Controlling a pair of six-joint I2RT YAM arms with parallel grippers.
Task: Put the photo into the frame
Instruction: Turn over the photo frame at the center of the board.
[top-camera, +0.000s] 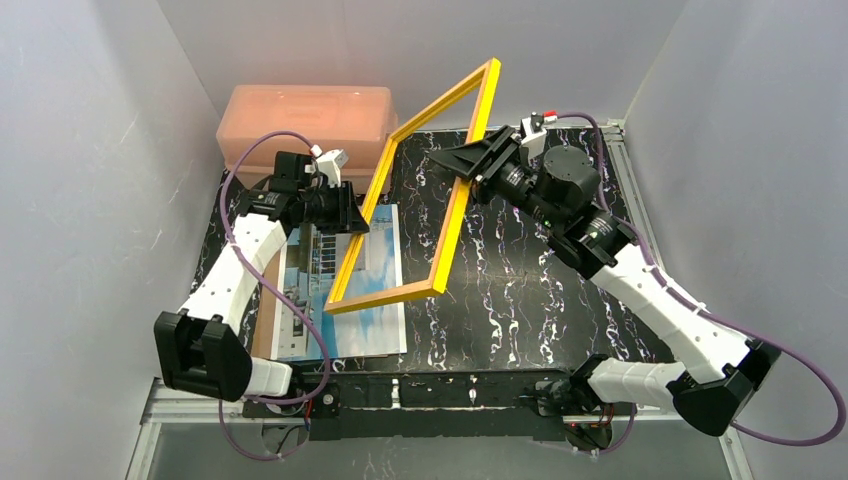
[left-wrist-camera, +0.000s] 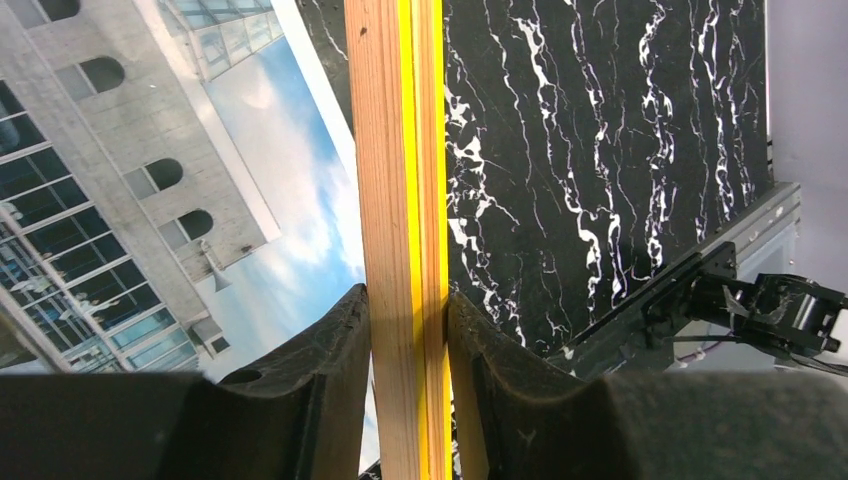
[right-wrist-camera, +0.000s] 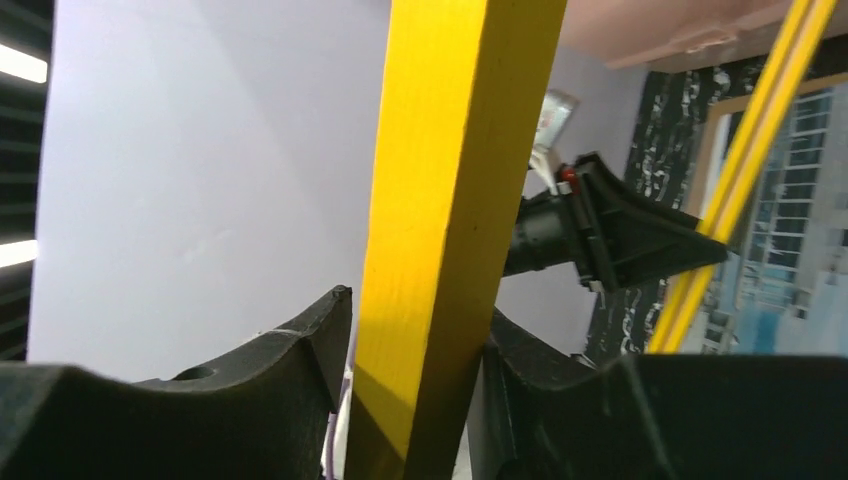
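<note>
The yellow frame (top-camera: 385, 296) is held up off the table, tilted, its far corner high near the back wall. My left gripper (top-camera: 360, 218) is shut on its left rail; in the left wrist view the fingers (left-wrist-camera: 340, 360) press both sides of the wooden rail (left-wrist-camera: 395, 150). My right gripper (top-camera: 462, 168) is shut on the right rail, which in the right wrist view (right-wrist-camera: 460, 150) stands between its jaws. The photo (top-camera: 345, 290) lies face up on the table under the frame's left part, and also shows in the left wrist view (left-wrist-camera: 150, 180).
A brown backing board (top-camera: 264, 325) lies under the photo, its edge showing on the left. A pink plastic box (top-camera: 305, 115) stands at the back left. The black marble tabletop (top-camera: 540, 290) is walled by grey panels on three sides.
</note>
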